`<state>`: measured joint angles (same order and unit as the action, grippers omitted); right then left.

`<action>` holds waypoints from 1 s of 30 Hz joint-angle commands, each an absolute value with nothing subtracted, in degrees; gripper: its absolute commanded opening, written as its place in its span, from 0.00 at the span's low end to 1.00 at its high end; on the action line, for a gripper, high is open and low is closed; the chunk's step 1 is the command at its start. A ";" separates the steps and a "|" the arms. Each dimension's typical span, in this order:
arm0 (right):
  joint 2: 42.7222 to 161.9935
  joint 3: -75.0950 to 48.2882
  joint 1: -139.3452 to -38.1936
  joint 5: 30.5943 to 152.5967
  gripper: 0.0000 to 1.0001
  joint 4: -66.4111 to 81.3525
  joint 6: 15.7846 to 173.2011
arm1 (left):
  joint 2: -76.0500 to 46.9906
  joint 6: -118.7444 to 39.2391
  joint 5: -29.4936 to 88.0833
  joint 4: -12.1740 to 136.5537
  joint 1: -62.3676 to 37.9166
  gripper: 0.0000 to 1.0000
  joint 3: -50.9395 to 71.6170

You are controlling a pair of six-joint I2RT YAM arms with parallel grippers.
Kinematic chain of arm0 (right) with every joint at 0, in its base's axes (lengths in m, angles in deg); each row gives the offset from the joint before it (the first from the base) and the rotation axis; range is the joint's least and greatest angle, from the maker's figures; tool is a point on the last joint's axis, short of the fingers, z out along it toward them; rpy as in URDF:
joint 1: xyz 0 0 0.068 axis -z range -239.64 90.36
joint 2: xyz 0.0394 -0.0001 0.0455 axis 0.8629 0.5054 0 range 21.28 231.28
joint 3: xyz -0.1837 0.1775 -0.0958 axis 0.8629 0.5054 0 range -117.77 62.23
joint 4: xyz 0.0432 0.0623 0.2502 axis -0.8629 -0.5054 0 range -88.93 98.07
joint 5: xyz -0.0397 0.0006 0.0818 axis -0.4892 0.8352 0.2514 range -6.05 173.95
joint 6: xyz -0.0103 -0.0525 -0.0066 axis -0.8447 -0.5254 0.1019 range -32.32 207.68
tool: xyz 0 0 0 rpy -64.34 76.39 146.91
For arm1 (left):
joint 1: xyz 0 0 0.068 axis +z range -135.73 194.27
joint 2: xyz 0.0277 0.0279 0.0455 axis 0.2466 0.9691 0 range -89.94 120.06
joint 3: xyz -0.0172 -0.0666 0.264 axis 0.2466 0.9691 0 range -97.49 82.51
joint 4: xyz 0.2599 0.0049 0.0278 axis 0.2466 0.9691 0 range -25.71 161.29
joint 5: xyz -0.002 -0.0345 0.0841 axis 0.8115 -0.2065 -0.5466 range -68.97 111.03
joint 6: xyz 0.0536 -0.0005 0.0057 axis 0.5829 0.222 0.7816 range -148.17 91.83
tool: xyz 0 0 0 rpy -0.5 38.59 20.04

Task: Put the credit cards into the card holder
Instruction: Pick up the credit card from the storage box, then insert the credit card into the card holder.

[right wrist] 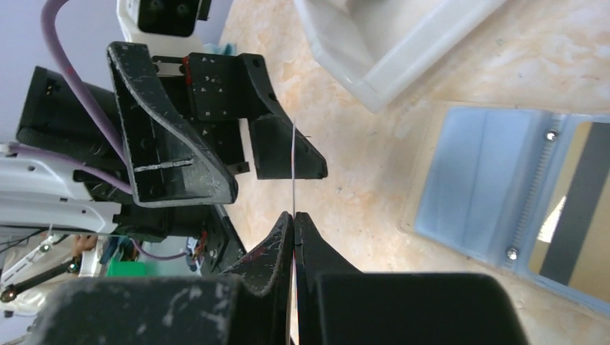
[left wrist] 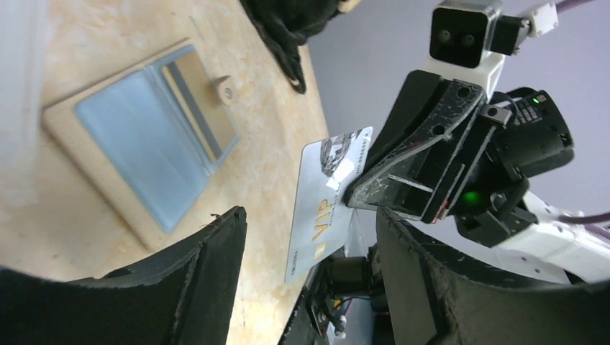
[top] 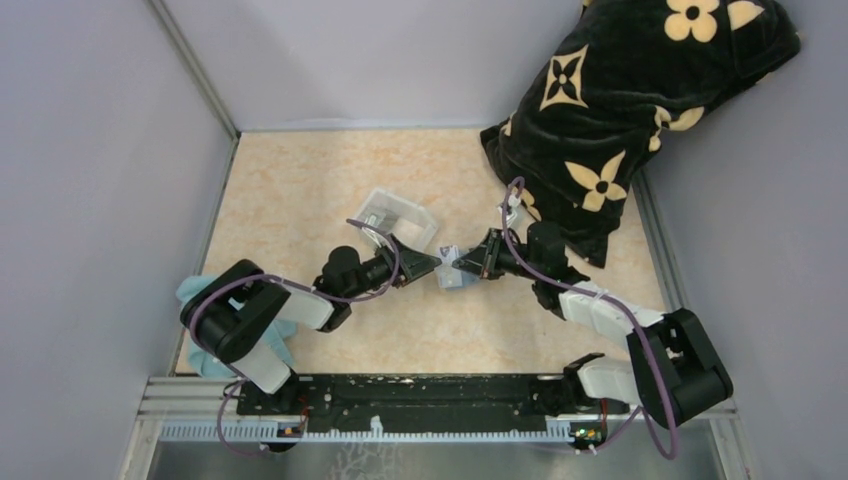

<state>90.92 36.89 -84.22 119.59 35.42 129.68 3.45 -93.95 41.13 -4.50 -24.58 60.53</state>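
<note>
At the far left of the table (top: pixel 300 180), a light blue cloth (top: pixel 196 296) was seen lying beside the base of the left arm. Further right, a clear tray (top: pixel 400 215) was set on the marbled surface, just behind the left gripper (top: pixel 432 264). That gripper's fingers (left wrist: pixel 216 266) were spread wide apart, and nothing was clamped by them. A silvery card (left wrist: pixel 320 208) (marked "VIP" in gold lettering) was held upright in the gap between those fingers, off the table. From the right wrist view it could not be told whether one left finger was touched by the card's edge.

The card holder (left wrist: pixel 137 140) was laid open and flat on the table, below and close to the two grippers. Its blue-grey lining was turned upward and its snap tab was stretched out to one side. No card could be seen resting on it.

The right gripper (right wrist: pixel 294 219) was pressed together on one long edge of the silvery card, which was pinched edge-on between the fingertips. At the far right, a black cushion (top: pixel 620 100) with a tan flower pattern was propped in the back corner.
</note>
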 commanded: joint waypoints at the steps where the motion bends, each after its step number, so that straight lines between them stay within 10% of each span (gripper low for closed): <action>1: 89.63 32.63 -82.38 118.05 0.00 31.53 125.95 | 0.72 -90.97 35.54 1.29 -24.31 0.73 61.96; 30: 106.20 21.39 -78.92 103.12 0.00 14.86 111.11 | 7.63 -80.10 22.97 33.01 -30.49 0.19 49.54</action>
<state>106.20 23.42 -79.98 104.34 11.95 112.45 5.96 -81.10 24.10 31.26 -29.71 51.94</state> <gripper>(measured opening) 0.008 0.210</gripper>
